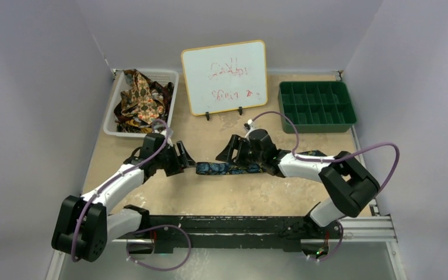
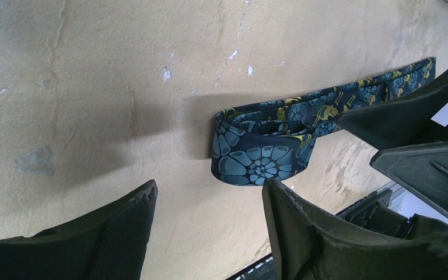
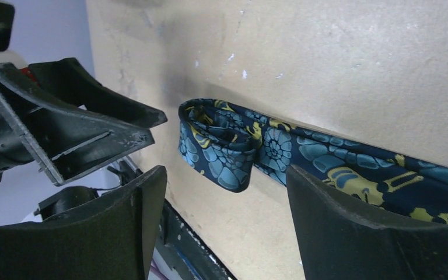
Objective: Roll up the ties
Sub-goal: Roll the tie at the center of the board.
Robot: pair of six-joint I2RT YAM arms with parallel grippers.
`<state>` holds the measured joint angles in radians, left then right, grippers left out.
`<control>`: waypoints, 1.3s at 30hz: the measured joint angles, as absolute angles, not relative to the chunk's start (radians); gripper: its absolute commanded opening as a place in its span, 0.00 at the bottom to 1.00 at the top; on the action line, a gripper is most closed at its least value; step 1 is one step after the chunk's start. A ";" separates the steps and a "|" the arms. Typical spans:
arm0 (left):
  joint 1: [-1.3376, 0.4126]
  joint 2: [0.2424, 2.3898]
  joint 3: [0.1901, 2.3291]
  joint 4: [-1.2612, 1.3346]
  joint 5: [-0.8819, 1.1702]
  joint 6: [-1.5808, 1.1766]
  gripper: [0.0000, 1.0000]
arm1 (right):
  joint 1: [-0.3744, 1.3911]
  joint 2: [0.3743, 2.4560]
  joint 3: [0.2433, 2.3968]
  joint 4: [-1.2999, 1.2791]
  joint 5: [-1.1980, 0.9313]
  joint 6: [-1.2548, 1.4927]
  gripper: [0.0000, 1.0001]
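Note:
A dark navy tie (image 1: 227, 168) with blue and gold flowers lies flat on the table between my two grippers. Its left end is folded over into a loose first turn (image 2: 259, 157), which also shows in the right wrist view (image 3: 219, 149). My left gripper (image 1: 184, 157) stands open just left of that end, with bare table between its fingers (image 2: 210, 195). From the right, my right gripper (image 1: 233, 153) reaches over the tie, open, and the turned end lies just beyond its fingertips (image 3: 224, 175). Neither gripper holds the fabric.
A white basket (image 1: 112, 116) at the back left holds a heap of brown, gold and red ties (image 1: 143, 99). A small whiteboard (image 1: 224, 76) stands at the back centre. A green compartment tray (image 1: 317, 106) is at the back right. A black rail (image 1: 239, 227) runs along the near edge.

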<state>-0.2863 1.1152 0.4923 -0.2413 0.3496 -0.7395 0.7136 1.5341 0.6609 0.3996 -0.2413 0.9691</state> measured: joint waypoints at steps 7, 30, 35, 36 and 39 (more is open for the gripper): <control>-0.285 1.148 0.491 -0.202 0.380 -0.736 0.64 | 0.720 1.570 0.662 0.441 -0.288 0.973 0.66; -0.283 1.181 0.458 -0.122 0.448 -0.710 0.63 | 0.754 1.690 0.715 0.413 -0.324 0.968 0.33; -0.283 1.187 0.440 -0.078 0.478 -0.695 0.63 | 0.754 1.710 0.730 0.383 -0.310 0.967 0.29; -0.282 1.194 0.439 -0.065 0.487 -0.692 0.63 | 0.754 1.716 0.737 0.377 -0.306 0.967 0.28; -0.282 1.218 0.438 -0.027 0.509 -0.687 0.63 | 0.754 1.723 0.744 0.367 -0.304 0.965 0.28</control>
